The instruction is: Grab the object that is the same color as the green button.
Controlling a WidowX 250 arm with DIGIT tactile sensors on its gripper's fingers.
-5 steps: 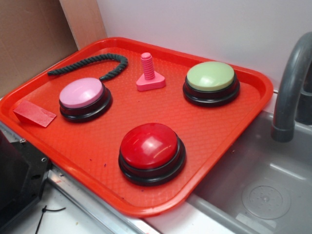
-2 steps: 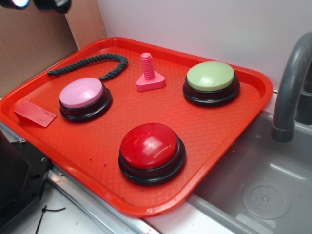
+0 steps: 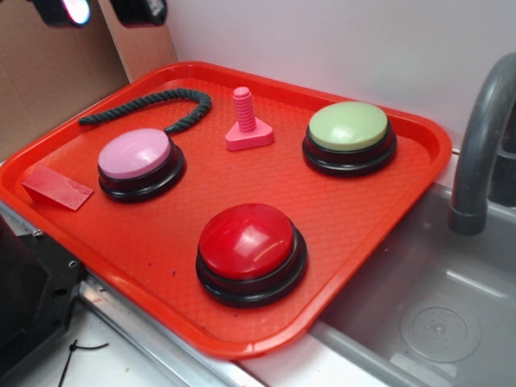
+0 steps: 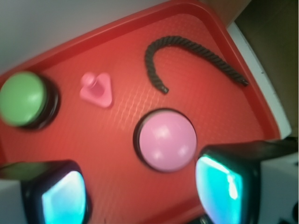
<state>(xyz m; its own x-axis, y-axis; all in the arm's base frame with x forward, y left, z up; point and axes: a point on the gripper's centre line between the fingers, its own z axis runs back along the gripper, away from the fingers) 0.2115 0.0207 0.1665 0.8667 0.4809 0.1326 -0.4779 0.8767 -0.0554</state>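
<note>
Rope (image 3: pixel 153 107) lies curved along the tray's (image 3: pixel 379 214) far-left edge, long axis following that edge. Gripper (image 4: pixel 140 186), jaws wide and empty, hovers high above the pink button (image 4: pixel 167 140); rope lies just beyond.

Dark green rope (image 3: pixel 153 106) curved flat on tray, pale-green domed button (image 3: pixel 349 126) upright

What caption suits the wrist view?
Open gripper hovering above pink button, dark green rope beyond on red tray.
</note>
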